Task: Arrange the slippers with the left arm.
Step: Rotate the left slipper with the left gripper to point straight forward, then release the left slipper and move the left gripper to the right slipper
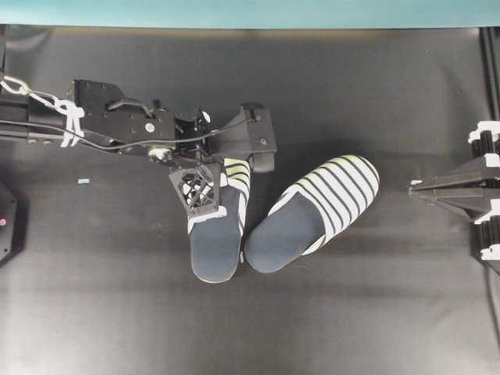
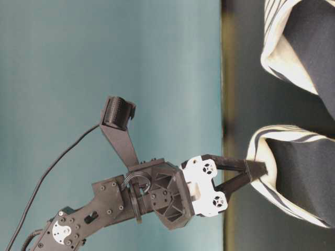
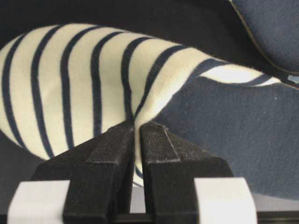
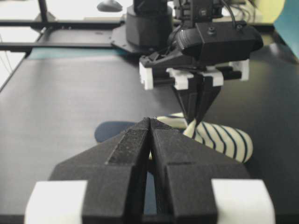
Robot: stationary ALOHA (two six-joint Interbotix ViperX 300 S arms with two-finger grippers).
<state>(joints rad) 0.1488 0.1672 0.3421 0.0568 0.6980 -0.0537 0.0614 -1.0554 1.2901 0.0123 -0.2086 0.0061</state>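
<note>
Two slippers lie side by side on the black table, heels toward the front. The left slipper (image 1: pixel 215 246) points almost straight back, and the right slipper (image 1: pixel 312 207) is angled to the right. My left gripper (image 1: pixel 232 173) comes down on the left slipper's toe end. In the left wrist view this gripper (image 3: pixel 138 125) is shut on the rim of the striped toe cover (image 3: pixel 70 93), with fabric pinched between the pads. The table-level view shows the same pinch by the left gripper (image 2: pixel 256 168). My right gripper (image 1: pixel 412 187) rests at the right edge, shut and holding nothing (image 4: pixel 150 120).
A small pale scrap (image 1: pixel 83 181) lies on the mat left of the slippers. A teal wall (image 1: pixel 250 12) runs along the table's back edge. A black device (image 1: pixel 6 226) sits at the left edge. The left arm's base (image 4: pixel 149 23) stands opposite the right gripper.
</note>
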